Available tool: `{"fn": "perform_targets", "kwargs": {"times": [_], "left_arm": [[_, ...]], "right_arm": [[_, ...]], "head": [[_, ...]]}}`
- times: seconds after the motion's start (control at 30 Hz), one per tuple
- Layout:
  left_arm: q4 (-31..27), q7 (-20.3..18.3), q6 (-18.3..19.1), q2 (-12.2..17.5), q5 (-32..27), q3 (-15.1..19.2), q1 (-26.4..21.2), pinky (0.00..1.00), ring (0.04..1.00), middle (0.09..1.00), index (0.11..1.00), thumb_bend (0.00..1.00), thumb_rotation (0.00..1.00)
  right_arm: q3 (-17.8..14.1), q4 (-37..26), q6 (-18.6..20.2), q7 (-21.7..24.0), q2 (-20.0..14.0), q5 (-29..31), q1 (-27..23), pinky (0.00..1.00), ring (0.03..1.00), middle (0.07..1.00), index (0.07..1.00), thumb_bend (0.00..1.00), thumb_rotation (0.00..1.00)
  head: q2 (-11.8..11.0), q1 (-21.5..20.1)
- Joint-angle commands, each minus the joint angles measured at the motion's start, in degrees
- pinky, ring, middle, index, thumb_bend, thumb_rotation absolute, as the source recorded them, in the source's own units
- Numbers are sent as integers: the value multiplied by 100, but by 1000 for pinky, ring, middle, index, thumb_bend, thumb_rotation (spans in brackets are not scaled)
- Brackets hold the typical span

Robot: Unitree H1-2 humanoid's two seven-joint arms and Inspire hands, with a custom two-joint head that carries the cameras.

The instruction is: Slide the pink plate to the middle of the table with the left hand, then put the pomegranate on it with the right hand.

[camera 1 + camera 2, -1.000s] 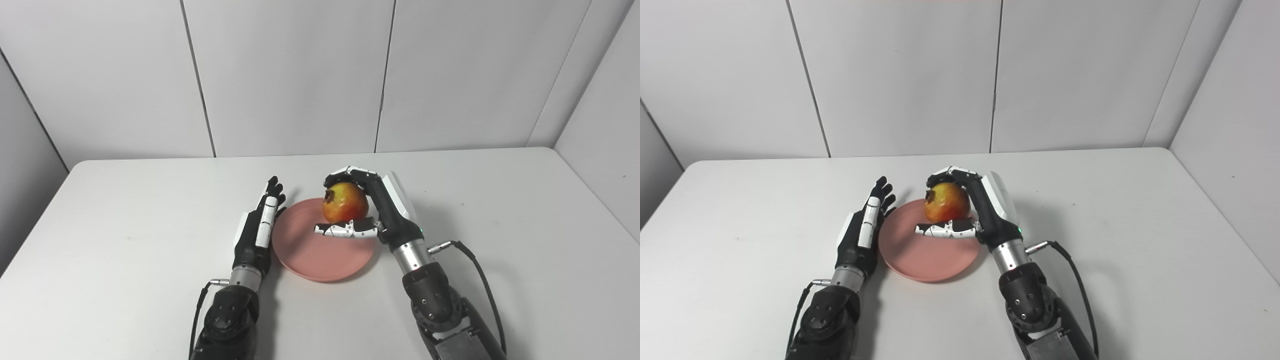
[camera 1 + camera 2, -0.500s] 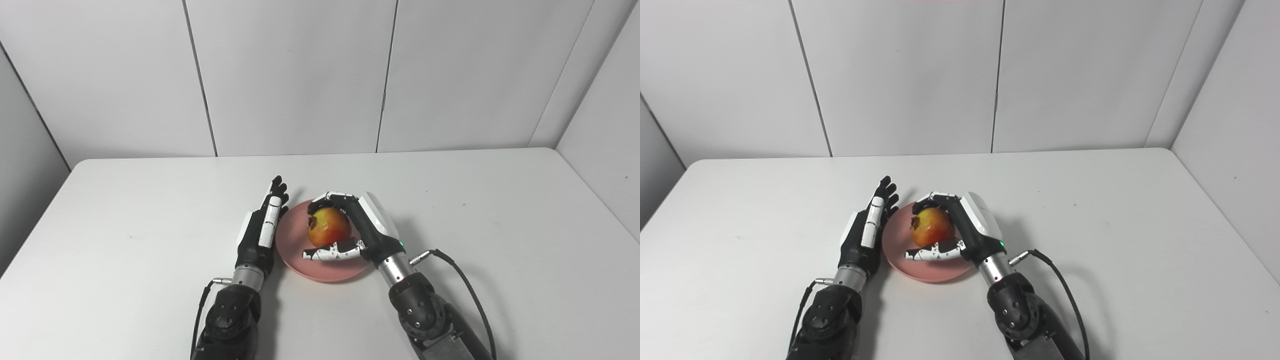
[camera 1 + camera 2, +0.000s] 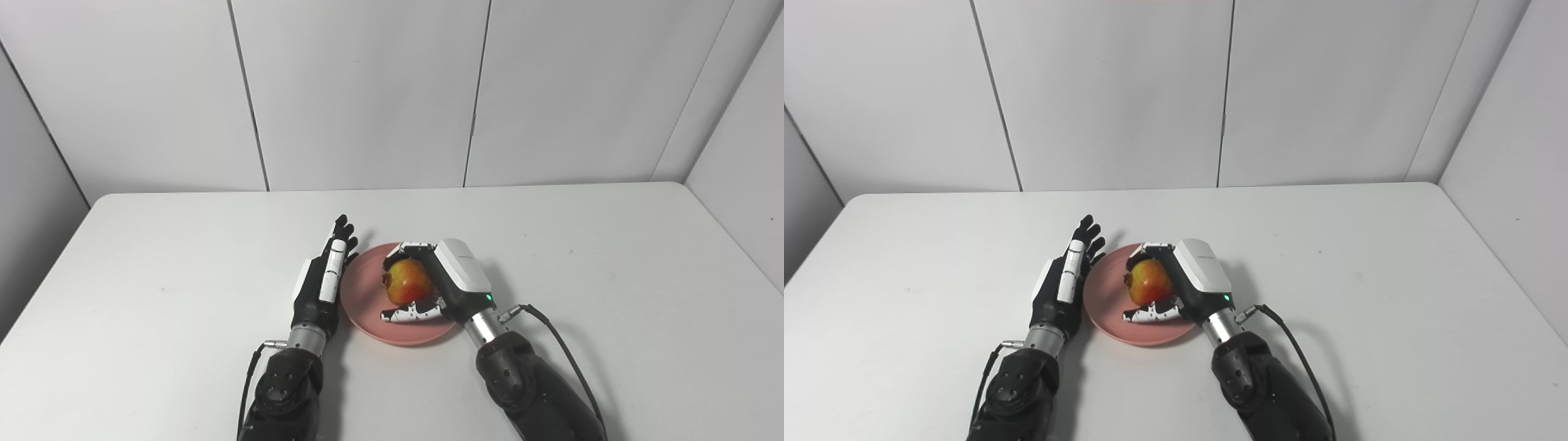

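Plate (image 3: 367, 309) sat mid-counter (image 3: 153, 294), slide apparently done. Left hand (image 3: 321, 285) flat beside its left rim, fingers straight and together, empty. Right hand (image 3: 438, 285) wrapped around pomegranate (image 3: 407, 286), low over plate; contact unclear. Remaining: release, withdraw.

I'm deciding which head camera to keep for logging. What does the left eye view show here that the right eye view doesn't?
Only the left eye view: a wider strip of the left side wall. Only the right eye view: more of the right side wall. Both show the open left hand edge-on beside the pink plate, and the right hand shut on the pomegranate, low over the plate; contact underneath is not visible in either.
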Motion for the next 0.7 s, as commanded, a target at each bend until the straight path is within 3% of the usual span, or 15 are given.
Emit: {"fn": "perform_targets", "kwargs": {"times": [0.0,0.17,0.23,0.4,0.43,0.47,0.53,0.67], "left_arm": [[-134,-35,-130,-66,-23,-16,-233,952,980,994,985,604,1000],[-130,-36,-131,-73,-34,-7,-239,952,977,991,982,592,1000],[-119,-60,-137,-69,-49,-6,-245,954,979,992,983,588,1000],[-99,-79,-155,-54,-30,-16,-250,963,983,995,989,591,1000],[-107,-70,-131,-53,-18,-18,-247,967,985,994,989,594,1000],[-113,-66,-116,-53,-13,-19,-243,967,985,994,989,595,1000],[-118,-55,-100,-48,2,-20,-242,969,985,994,990,598,1000],[-119,-54,-94,-43,-1,-15,-243,964,988,998,992,607,1000]], "right_arm": [[28,-1,-282,-257,-69,-87,-214,635,706,656,484,516,68],[27,-61,-217,-227,-84,-86,-174,768,860,867,492,513,123],[21,-106,-241,-246,-91,-81,-154,778,870,879,493,513,126],[54,-226,-183,-243,-121,-179,-119,932,956,950,497,513,164],[63,-253,-170,-236,-129,-201,-108,968,968,959,594,612,314],[80,-283,-150,-215,-142,-232,-100,973,969,960,614,633,345],[109,-356,-108,-163,-170,-291,-79,995,988,973,703,701,528],[138,-559,7,15,-211,-322,-7,1000,1000,996,775,728,668]], "head": [[-3,1],[0,-9],[0,-9],[-5,-14],[-5,-14],[-8,-13],[-4,-15],[-4,9]]}}
